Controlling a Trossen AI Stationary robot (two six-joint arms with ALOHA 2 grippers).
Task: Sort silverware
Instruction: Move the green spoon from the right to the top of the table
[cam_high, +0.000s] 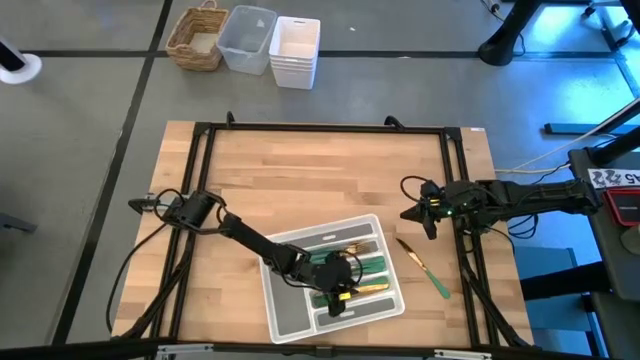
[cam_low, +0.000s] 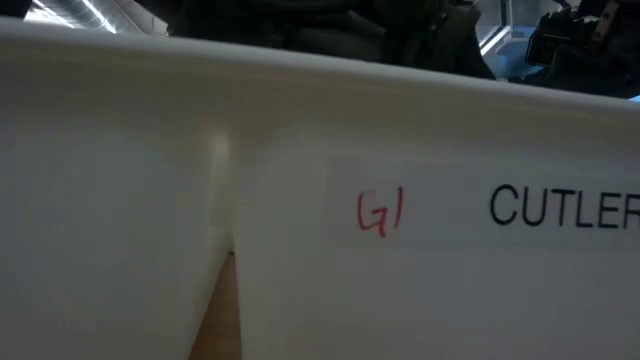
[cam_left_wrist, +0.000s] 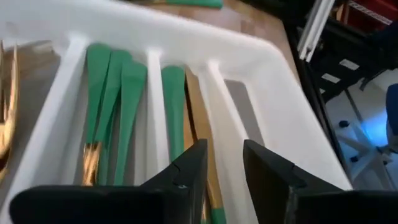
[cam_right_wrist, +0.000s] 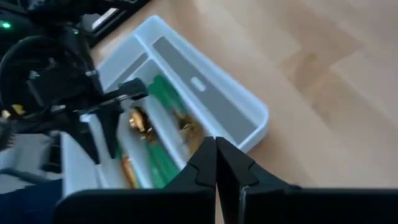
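Wooden and pale, the bench (cam_high: 330, 190) carried a grey compartmented tray (cam_high: 290, 300) near its front edge. Most of the silverware (cam_high: 365, 270) lay inside that tray, green handles side by side in the long compartments, gold heads showing. One piece, a knife (cam_high: 425, 268), lay alone on the bench just beside the tray, on the right arm's side. The left claw (cam_left_wrist: 224, 165) hung over the tray's compartments with its fingers parted and nothing between them. The right claw (cam_right_wrist: 216, 163) waited at the bench's right edge, clenched on nothing. Beyond the bench stood a wicker basket (cam_high: 197, 38) and white bins (cam_high: 295, 50).
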